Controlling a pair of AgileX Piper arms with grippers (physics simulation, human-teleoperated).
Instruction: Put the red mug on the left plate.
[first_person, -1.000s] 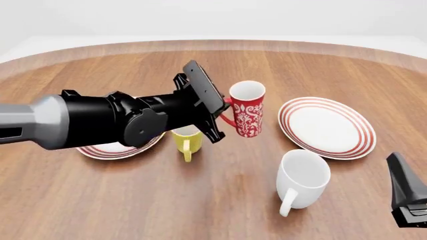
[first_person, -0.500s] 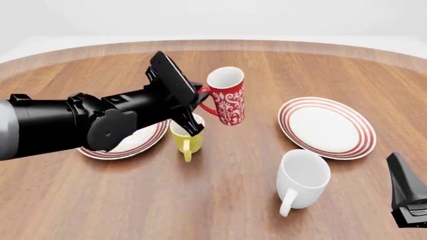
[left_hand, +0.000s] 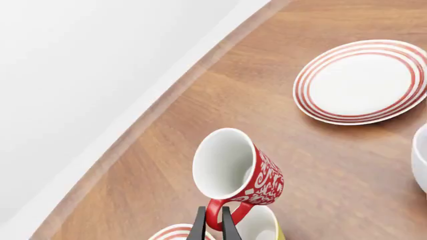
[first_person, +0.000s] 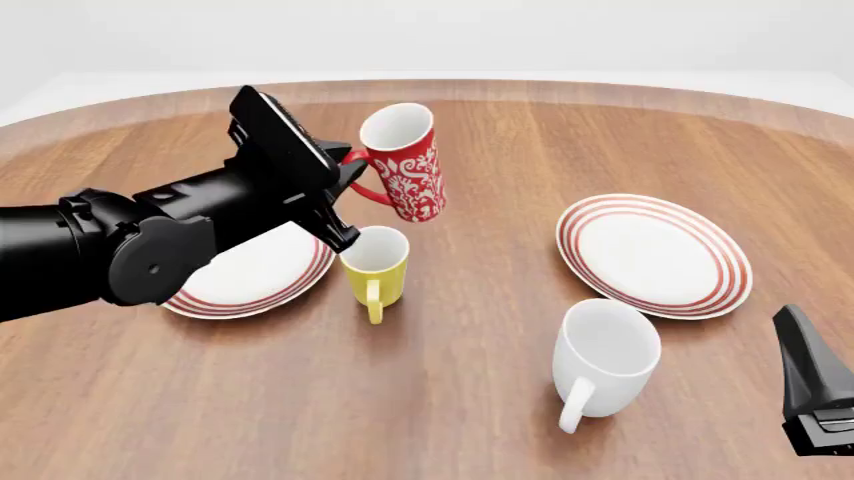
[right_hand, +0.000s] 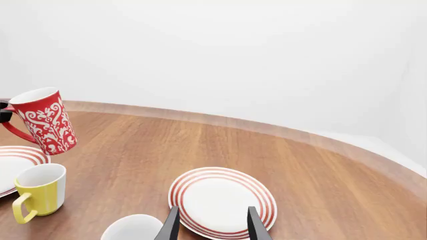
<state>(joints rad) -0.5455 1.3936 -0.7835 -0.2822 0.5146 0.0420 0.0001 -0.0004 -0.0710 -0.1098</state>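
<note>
The red mug (first_person: 407, 160) with its white floral pattern hangs tilted in the air, above and just behind the yellow mug (first_person: 375, 262). My left gripper (first_person: 350, 172) is shut on its red loop handle; the left wrist view shows the fingers (left_hand: 201, 226) pinching the handle below the mug (left_hand: 243, 172). The left plate (first_person: 254, 278) lies on the table under and left of the arm, partly hidden by it. My right gripper (right_hand: 212, 227) is open and low at the front right (first_person: 814, 395), far from the mug (right_hand: 43, 122).
The yellow mug stands upright at the left plate's right edge. A larger white mug (first_person: 607, 355) stands at the front right, with the other ringed plate (first_person: 654, 250) behind it. The curved far table edge (first_person: 534, 88) runs across the back.
My left gripper has carried the red mug up and to the left, from right of the yellow mug to above and behind it, nearer the left plate. The right arm has not moved.
</note>
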